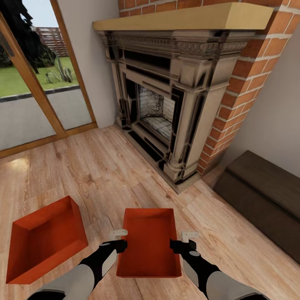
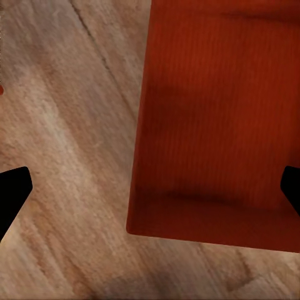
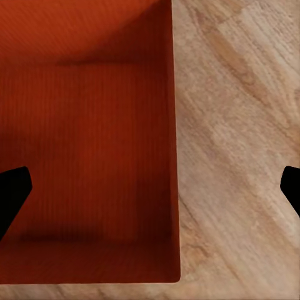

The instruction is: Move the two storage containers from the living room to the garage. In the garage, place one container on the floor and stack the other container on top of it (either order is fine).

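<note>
Nearest the head camera, the two arms reach forward and down over the light wood plank flooring (image 1: 83, 166) of the living room. The left pincer (image 1: 118, 238) sits at the left long wall of an orange-red storage container (image 1: 149, 243), and the right pincer (image 1: 183, 241) sits at its right long wall, so the bin lies between them. In the left wrist view the left pincer (image 2: 150, 190) stands wide, one dark fingertip (image 2: 12, 187) over bare planks and the other over the container (image 2: 219, 125), straddling its wall. In the right wrist view the right pincer (image 3: 150, 190) is likewise wide, one fingertip (image 3: 12, 190) over the bin's inside (image 3: 87, 137) and the other over the flooring. Whether any finger touches the wall cannot be told.

This container rests flat on the planks, its open top up, its long axis pointing away from the robot. The second storage container (image 1: 43, 246) lies to its left, well apart, turned at an angle.

Farther off to the right, a dark brown wooden chest (image 1: 262, 196) stands along the pale wall. Beyond the bins rises the fireplace (image 1: 166, 104), dark carved surround under a pale mantel, with brick (image 1: 246, 75) beside it. At the far left are the wood-framed glass doors (image 1: 37, 96), with grass outside.
</note>
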